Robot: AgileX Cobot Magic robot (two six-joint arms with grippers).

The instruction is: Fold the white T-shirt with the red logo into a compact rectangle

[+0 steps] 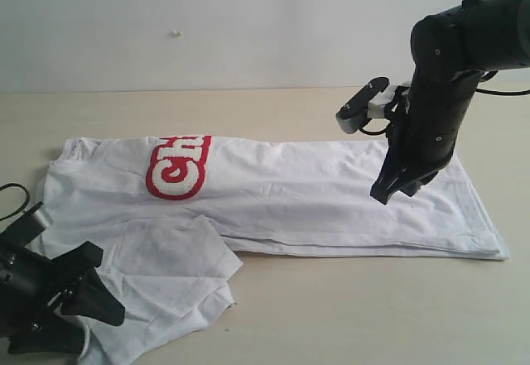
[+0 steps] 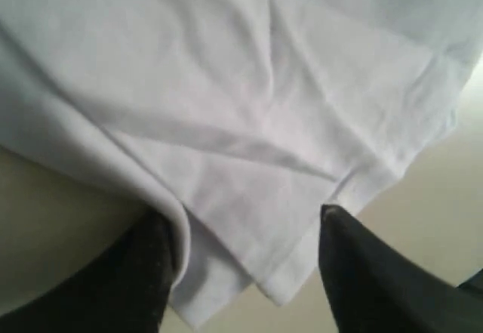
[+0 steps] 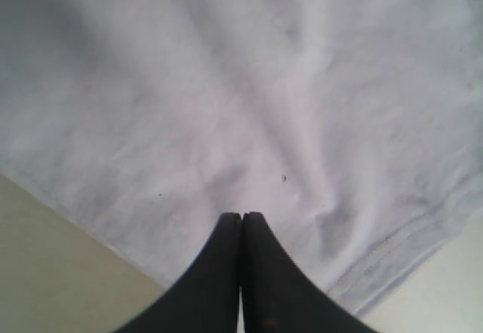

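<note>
**Folded shirt between two grippers**

On a pale table [image 1: 373, 299] before a white wall, the white T-shirt [image 1: 290, 195] is laid out lengthwise, with the red logo [image 1: 176, 168] partly folded under. A hemmed corner of it is seen between the widely spread jaws of the left gripper [image 1: 103, 286]. Its far end lies just beneath the right gripper [image 3: 241, 223], whose jaws are pressed together with nothing seen between them.

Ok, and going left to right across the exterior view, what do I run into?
left gripper → red logo → right gripper. The white T-shirt stretches across nearly the whole width, so it has no single place in the order.
</note>
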